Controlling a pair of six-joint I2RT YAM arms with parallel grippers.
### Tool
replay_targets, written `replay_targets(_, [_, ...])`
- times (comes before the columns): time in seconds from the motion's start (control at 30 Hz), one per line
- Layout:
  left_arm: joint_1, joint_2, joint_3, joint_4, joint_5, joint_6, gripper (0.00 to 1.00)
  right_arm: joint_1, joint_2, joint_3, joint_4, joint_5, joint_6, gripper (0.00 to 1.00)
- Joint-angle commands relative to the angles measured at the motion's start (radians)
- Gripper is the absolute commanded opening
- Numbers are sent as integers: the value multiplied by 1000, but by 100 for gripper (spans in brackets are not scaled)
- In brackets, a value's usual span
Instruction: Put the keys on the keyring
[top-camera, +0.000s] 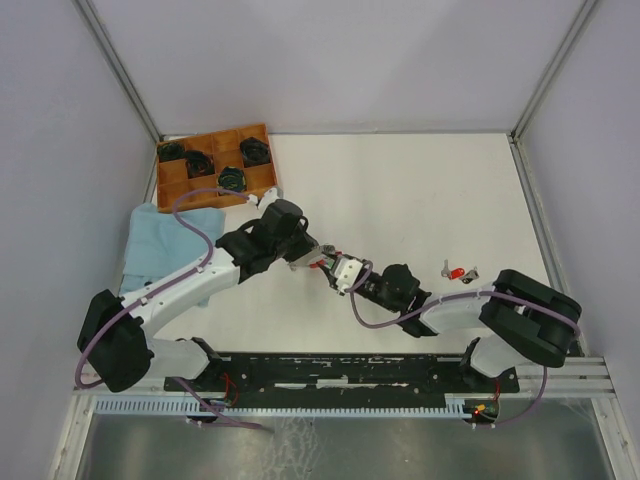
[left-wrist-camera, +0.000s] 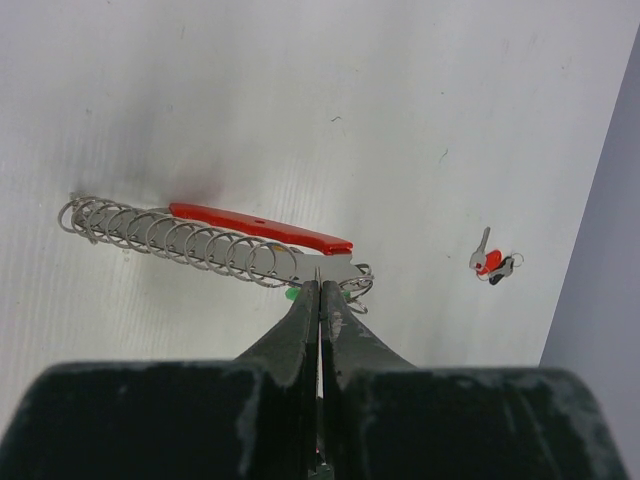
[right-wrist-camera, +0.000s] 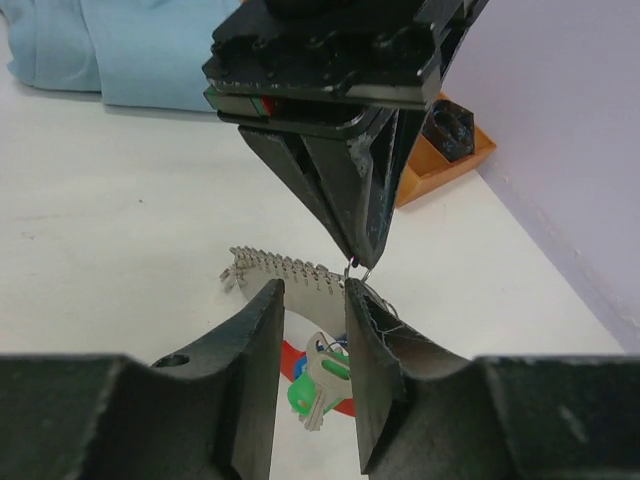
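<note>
**Right wrist view: green key (right-wrist-camera: 312, 388) hangs below the keyring (right-wrist-camera: 290, 272)**

Right gripper (right-wrist-camera: 311, 290) jaws stand apart, the green key dangling between them. Just beyond, left gripper (right-wrist-camera: 357, 260) jaws are clamped on the keyring's small ring. Well apart to the right, 1 red key (left-wrist-camera: 488, 263) lies on the table (left-wrist-camera: 300, 100).
</note>
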Motion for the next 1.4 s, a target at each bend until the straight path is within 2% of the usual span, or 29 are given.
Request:
replay_targets(0.0, [-3,-3,48,33,7,-47,3,6,55,31,130,45,-2,38])
replay_targets(0.3, [-5,3,35,49,34,-64,3,7,150,49,256,126,-25,33])
replay_targets(0.6, [-6,0,34,56,45,-73,3,8,199,71,285,141,-28,28])
replay_targets(0.93, [-8,-7,11,91,78,-101,3,7,237,80,305,161,-48,18])
replay_targets(1.2, [-9,-15,1,105,80,-115,3,10,257,73,319,176,-64,21])
replay_targets(1.3, [-9,-12,-3,109,93,-114,3,12,257,77,321,181,-69,19])
replay_targets(1.37, [-9,-12,-8,115,99,-113,3,11,254,80,321,185,-68,15])
